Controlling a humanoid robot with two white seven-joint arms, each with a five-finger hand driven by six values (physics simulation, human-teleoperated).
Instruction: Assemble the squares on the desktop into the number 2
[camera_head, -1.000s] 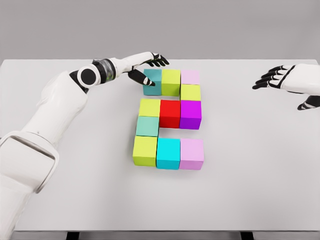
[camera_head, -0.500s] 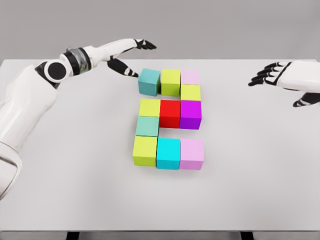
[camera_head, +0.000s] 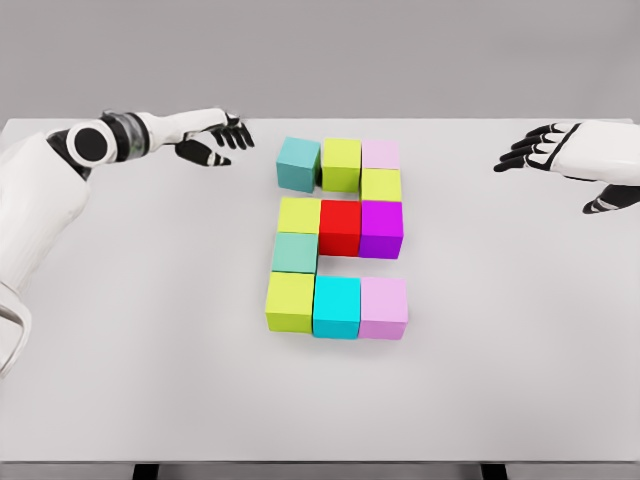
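A: What changed? The left robot hand (camera_head: 212, 139) was at the teal block (camera_head: 298, 164) a second ago.

B: It has pulled back left. Now it hovers far-left over the bench (camera_head: 120, 340), well apart from the blocks, fingers spread, holding nothing.

A: Right robot hand (camera_head: 565, 160)?

B: Far right, fingers loosely open, empty, barely moved.

A: Blocks?

B: Mid-bench. Top row is teal, lime (camera_head: 341, 164), pale pink (camera_head: 380, 153). Under the pink is a yellow-green (camera_head: 381, 184). Middle row is yellow-green (camera_head: 299, 215), red (camera_head: 340, 226), magenta (camera_head: 381, 228). A mint block (camera_head: 294, 252) is below on the left. Bottom row is lime-green (camera_head: 290, 301), cyan (camera_head: 336, 306), pink (camera_head: 384, 307).

A: Did the teal one move?

B: Yes, a touch. It now sits slightly turned, with a thin gap to the lime block beside it.

A: So it reads as a 2?

B: Yes: top bar, right drop, middle bar, left drop, bottom bar. I judge the figure basically done, and the hand's retreat suggests the last nudge is finished. At most the teal block could be squared up.
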